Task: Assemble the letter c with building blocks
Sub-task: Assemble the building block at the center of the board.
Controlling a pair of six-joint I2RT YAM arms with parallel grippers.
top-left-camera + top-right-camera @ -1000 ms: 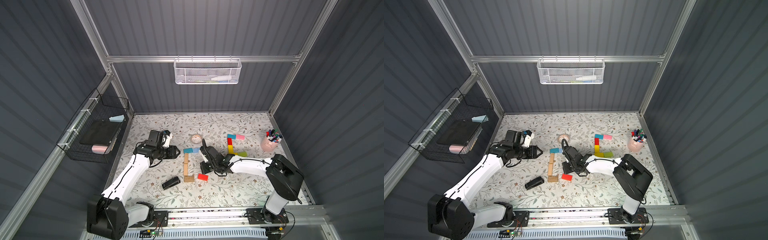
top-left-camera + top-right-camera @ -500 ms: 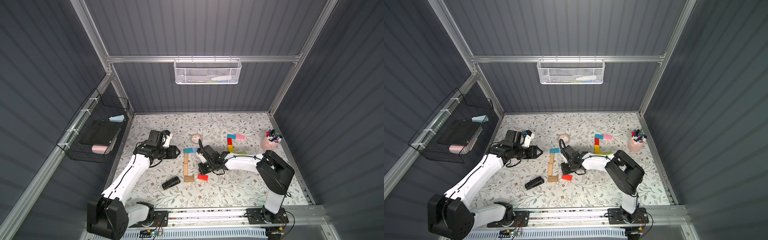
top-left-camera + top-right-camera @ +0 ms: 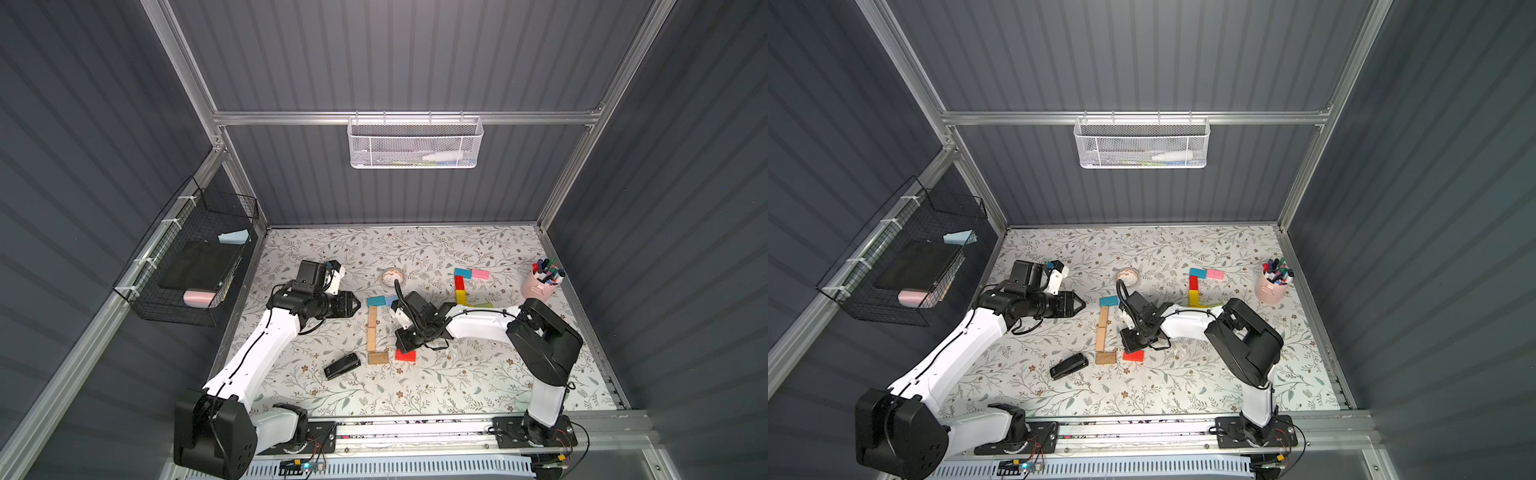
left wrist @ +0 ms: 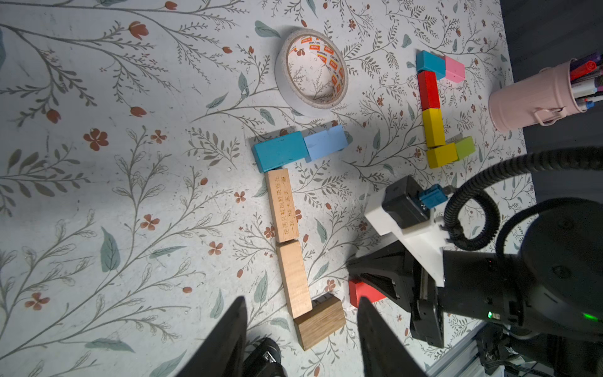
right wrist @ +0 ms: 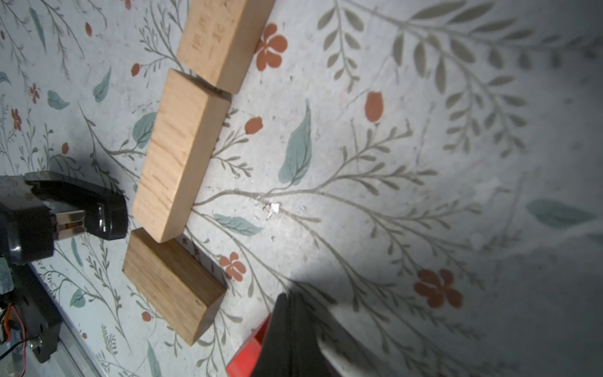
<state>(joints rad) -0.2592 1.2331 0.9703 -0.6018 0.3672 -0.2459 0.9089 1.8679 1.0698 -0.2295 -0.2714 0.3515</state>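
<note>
Tan wood forms the spine of the C: an inscribed block (image 4: 282,205) and a plain block (image 4: 293,280) lie end to end, with a darker block (image 4: 321,321) set across the foot. At the top, the teal block (image 4: 280,153) and blue block (image 4: 326,142) touch and form the upper arm. For the lower arm, the red block (image 3: 405,356) lies just beside the darker block, with a small gap between them. Fingers of the right gripper (image 5: 288,303) are pressed together, tip at the red block's edge, pinching nothing. Fingers of the left gripper (image 3: 355,303) are spread, empty, well apart from the blocks. Near the pen cup (image 4: 528,98), a six-block C (image 4: 433,127) looks complete. Outstanding, by judgement: seat the red block flush.
</note>
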